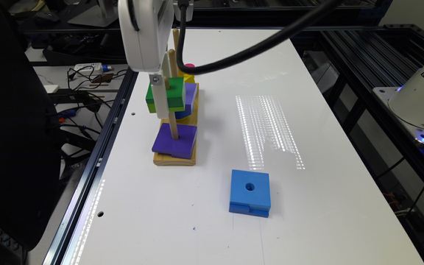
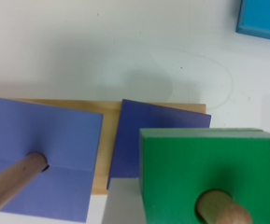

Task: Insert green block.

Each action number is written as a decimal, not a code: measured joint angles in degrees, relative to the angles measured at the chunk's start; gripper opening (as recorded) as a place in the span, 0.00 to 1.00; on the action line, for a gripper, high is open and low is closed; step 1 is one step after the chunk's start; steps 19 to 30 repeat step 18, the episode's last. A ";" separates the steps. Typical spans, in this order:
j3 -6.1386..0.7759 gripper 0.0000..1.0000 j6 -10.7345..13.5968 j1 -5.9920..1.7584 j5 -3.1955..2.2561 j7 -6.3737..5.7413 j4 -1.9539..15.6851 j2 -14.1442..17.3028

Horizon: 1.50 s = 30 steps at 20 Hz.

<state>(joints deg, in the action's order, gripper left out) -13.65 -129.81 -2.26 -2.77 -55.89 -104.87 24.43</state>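
The green block point(image 1: 173, 94) point(image 2: 209, 163), dark green over lime, hangs partway down the nearest wooden peg point(image 1: 174, 127) point(image 2: 223, 210), and the peg passes through its centre hole. It sits well above a purple block point(image 1: 175, 141) point(image 2: 158, 135) that rests at the foot of that peg. My gripper point(image 1: 163, 101) is shut on the green block from above. One white finger point(image 2: 123, 205) presses against the block's side.
The wooden base point(image 1: 175, 160) holds a row of pegs. A second purple block point(image 1: 191, 95) point(image 2: 46, 154) sits on the middle peg, with yellow and pink pieces point(image 1: 189, 73) behind. A blue block point(image 1: 250, 193) point(image 2: 263, 18) lies on the white table toward the exterior view's right.
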 joint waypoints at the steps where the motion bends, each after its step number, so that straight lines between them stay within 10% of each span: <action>1: 0.00 0.00 0.00 0.00 0.00 0.00 0.00 0.00; 30: 0.05 0.00 -0.64 -0.01 -0.12 0.00 -0.04 0.87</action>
